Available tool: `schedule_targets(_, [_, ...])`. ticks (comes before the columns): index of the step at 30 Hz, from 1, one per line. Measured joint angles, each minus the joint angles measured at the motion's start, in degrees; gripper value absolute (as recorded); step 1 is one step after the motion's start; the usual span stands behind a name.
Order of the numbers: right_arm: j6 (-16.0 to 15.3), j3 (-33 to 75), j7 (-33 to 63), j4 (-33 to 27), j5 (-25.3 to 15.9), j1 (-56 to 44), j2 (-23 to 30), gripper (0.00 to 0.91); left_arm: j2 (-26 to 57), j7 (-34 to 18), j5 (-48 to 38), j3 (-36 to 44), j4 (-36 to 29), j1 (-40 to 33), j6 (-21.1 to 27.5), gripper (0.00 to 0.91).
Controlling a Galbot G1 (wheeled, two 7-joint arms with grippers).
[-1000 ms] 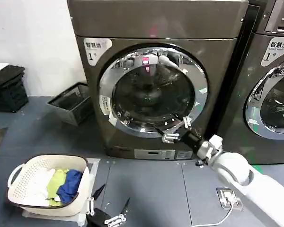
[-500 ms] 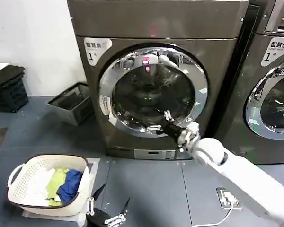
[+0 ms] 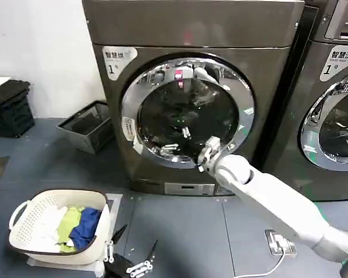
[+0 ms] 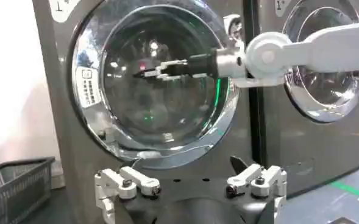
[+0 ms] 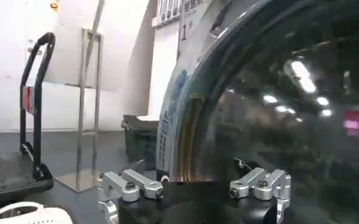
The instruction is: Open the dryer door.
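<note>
Chrome is the first thing you notice: the dryer door (image 3: 187, 110) is a big round porthole with a wide shiny ring around dark tinted glass, sitting dead centre on the front of the dark bronze-grey dryer (image 3: 191, 29). In the head view the ring catches a bunch of reflections, with a pink light glowing near 12 o'clock and a small green glint in the middle of the glass. There's a white label on the ring at about 9 o'clock. The door looks flush with the cabinet, so it's shut as far as I can see.

The right gripper (image 3: 182, 139) is out at the end of the white right arm (image 3: 267, 197), reaching in from about 5 o'clock and sitting right up against the lower part of the glass, around 6 o'clock on the door. From the left wrist camera you can see that same right gripper (image 4: 158, 70) pointing across the glass. In the right wrist view its two fingers (image 5: 130, 185) are spread wide apart with nothing between them, and the door fills the right side of the background very close up. Can't tell if the tips actually touch the glass.

The left gripper (image 4: 191, 182) hangs low in front of the dryer, fingers spread, holding nothing.
</note>
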Motion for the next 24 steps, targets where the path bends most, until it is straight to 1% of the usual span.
schedule_targets(11, [0.9,-1.6,-1.0,-7.0,-0.4,2.3,5.0,0.907,0.0,0.0,-0.1,-0.2,0.0,0.2,-0.2,0.907])
schedule_targets(24, [1.2,-1.8,-2.3,-12.9,-0.8,3.1,10.5,0.907,0.0,-0.1,-0.2,-0.3,0.1,0.3,-0.3,0.907])
